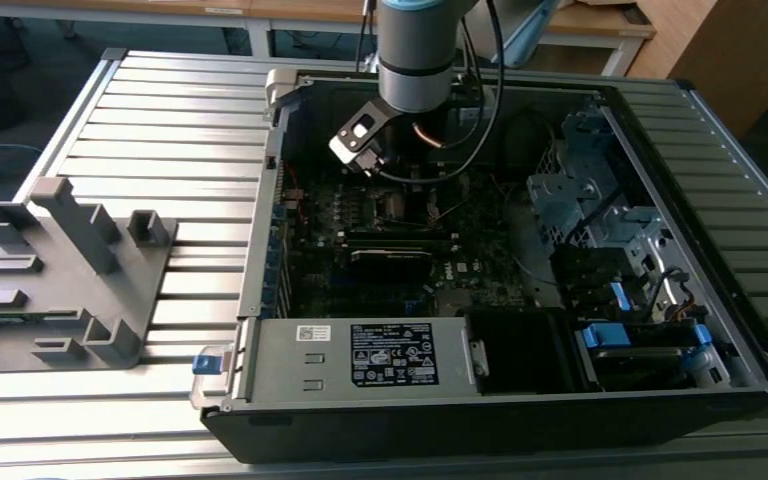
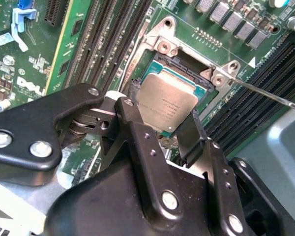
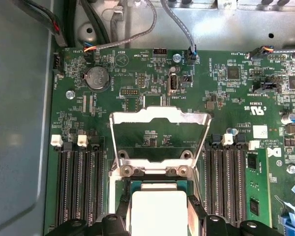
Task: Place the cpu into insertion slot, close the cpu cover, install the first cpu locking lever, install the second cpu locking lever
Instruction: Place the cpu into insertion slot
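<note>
The cpu, a flat silver-grey square, sits between my black fingers right at the insertion slot; I cannot tell if it is fully seated. My gripper is shut on the cpu's two opposite edges. In the first wrist view the cpu lies just below the hinge of the cpu cover, and that silver frame stands swung open over the green motherboard. A thin metal locking lever sticks out free beside the slot. In the exterior view my gripper reaches down into the open computer case.
Long black memory slots run on both sides of the slot. Cables hang along the case wall beyond the board. A drive cage fills the case on the exterior view's right. A grey fixture stands on the slatted table at its left.
</note>
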